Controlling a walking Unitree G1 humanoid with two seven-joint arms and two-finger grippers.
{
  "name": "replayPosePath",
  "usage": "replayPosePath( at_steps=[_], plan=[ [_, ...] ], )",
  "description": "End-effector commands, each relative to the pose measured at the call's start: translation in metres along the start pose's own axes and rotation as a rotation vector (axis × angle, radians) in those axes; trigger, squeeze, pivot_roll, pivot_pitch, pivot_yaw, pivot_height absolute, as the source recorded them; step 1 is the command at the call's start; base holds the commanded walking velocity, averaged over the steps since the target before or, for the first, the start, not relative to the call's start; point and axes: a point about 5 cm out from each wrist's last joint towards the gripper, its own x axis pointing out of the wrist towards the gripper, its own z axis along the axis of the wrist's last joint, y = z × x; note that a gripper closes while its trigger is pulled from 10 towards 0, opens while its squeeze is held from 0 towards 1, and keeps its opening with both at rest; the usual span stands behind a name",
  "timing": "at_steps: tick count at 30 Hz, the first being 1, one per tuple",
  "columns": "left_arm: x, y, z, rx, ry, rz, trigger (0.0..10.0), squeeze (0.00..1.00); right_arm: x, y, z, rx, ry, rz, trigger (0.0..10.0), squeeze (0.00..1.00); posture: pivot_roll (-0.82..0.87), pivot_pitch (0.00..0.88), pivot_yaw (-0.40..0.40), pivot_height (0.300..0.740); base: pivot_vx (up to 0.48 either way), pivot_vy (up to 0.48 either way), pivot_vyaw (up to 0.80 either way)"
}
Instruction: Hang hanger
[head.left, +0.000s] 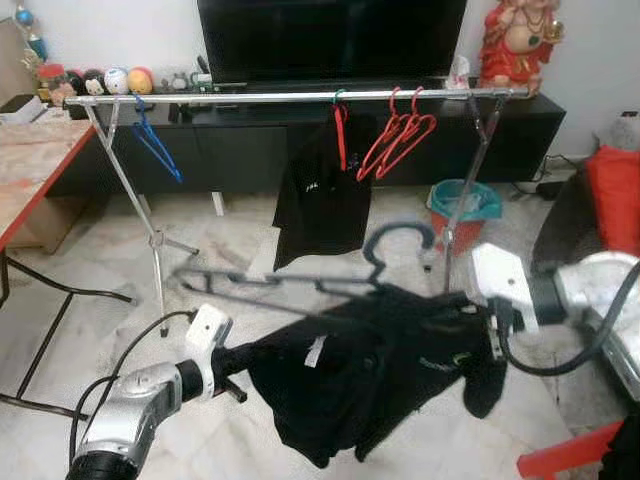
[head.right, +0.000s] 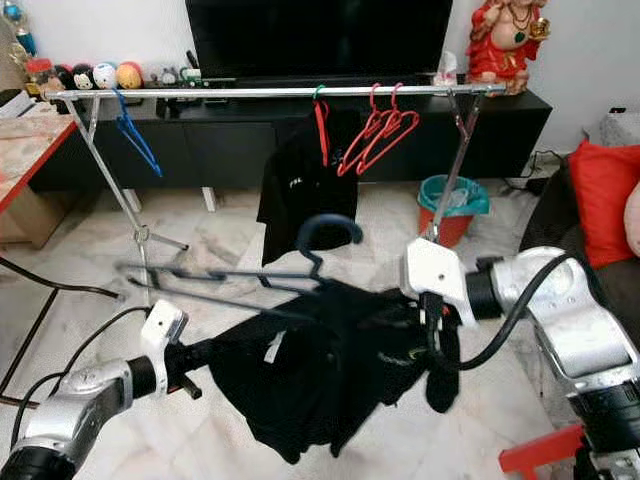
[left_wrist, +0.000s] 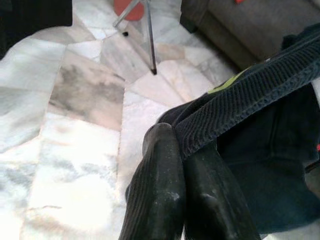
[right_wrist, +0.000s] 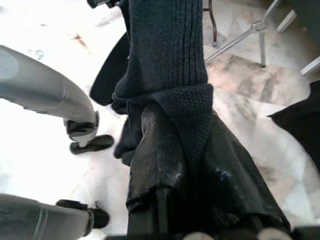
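A black garment hangs stretched between my two grippers, low over the floor. A dark hanger is threaded in its top, blurred, with its hook standing up. My left gripper is shut on a ribbed edge of the garment. My right gripper is shut on a knit fold of it at the other side. Behind stands a metal rack rail carrying a blue hanger, three red hangers and a black shirt.
A black TV stand with a TV runs behind the rack. A red-edged wooden table stands at the left. A teal-rimmed bucket sits by the rack's right leg. A sofa with a red cushion and a red stool are at the right.
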Motion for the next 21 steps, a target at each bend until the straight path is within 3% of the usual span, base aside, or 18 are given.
replayPosePath(
  at_steps=[1,10,21],
  plan=[
    [-0.014,0.014,-0.018,-0.008,0.094,0.099,10.0,0.00,-0.017,-0.003,0.002,-0.027,0.027,-0.031,0.0,0.00,0.00,0.000,0.047,0.740,0.000,0.000,0.00],
    [-0.021,0.020,-0.027,0.016,0.143,0.138,10.0,0.00,-0.027,0.014,-0.027,-0.011,0.186,0.085,0.0,0.00,0.00,0.000,0.054,0.740,0.000,0.000,0.00],
    [-0.026,0.025,-0.031,0.018,0.165,0.162,10.0,0.00,-0.039,0.007,-0.057,-0.048,0.494,0.019,0.0,0.00,0.01,0.000,0.052,0.740,0.000,0.000,0.00]
  ],
)
